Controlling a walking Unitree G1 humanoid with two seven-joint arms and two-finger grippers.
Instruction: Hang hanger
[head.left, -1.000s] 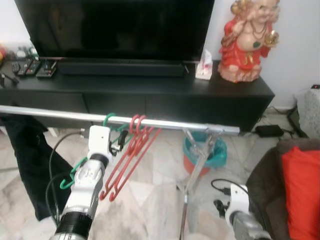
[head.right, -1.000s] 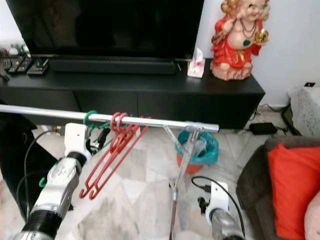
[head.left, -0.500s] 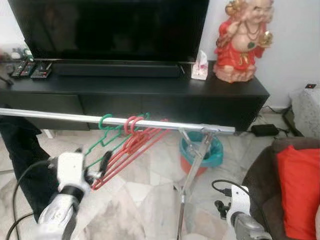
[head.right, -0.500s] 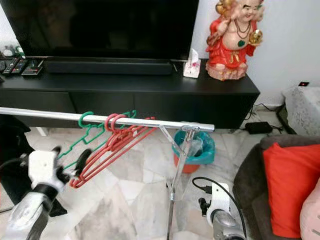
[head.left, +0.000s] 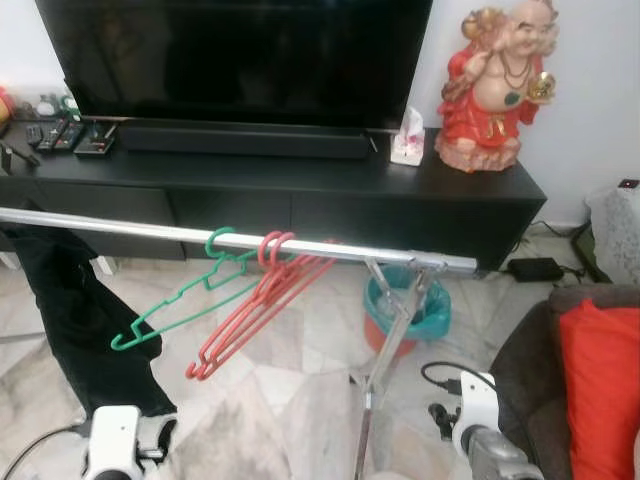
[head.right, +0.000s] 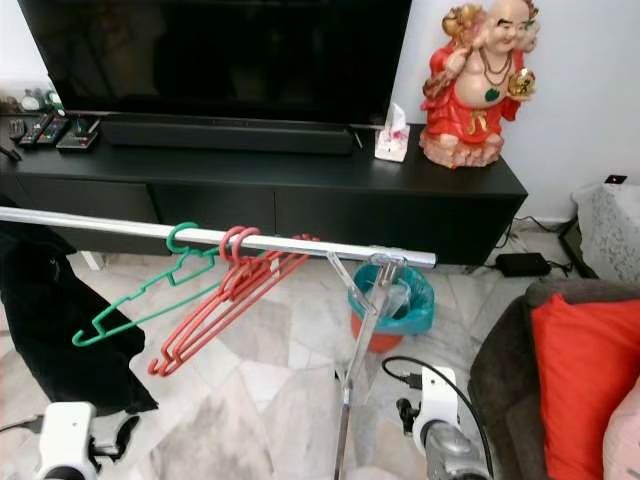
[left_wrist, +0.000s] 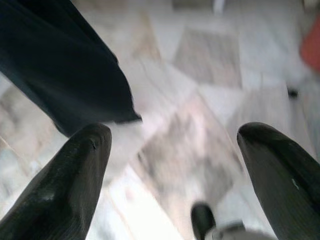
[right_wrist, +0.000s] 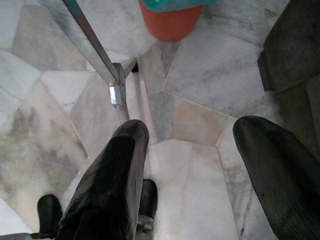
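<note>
A green hanger (head.left: 175, 305) hangs by its hook on the silver rail (head.left: 100, 222), tilted down to the left, with nothing holding it. Right beside it, red hangers (head.left: 255, 310) hang on the same rail. My left arm's wrist (head.left: 112, 448) is low at the bottom left, well below the rail. In the left wrist view, the left gripper (left_wrist: 175, 165) is open and empty over the marble floor. The right gripper (right_wrist: 200, 165) is open too and hangs idle near the rack's leg (right_wrist: 97, 55); its wrist (head.left: 475, 405) is low on the right.
A black garment (head.left: 70, 310) hangs at the rail's left end. The rack's upright (head.left: 385, 345) stands in the middle, with a teal-lined orange bin (head.left: 405, 310) behind it. A black TV cabinet (head.left: 300, 195) with a TV and a red statue (head.left: 495, 85) is beyond. A sofa with a red cushion (head.left: 600, 380) is at right.
My left gripper has let go of the green hanger and moved down from the rail, still well above the floor. The green hanger stays on the rail, swung out to the left.
</note>
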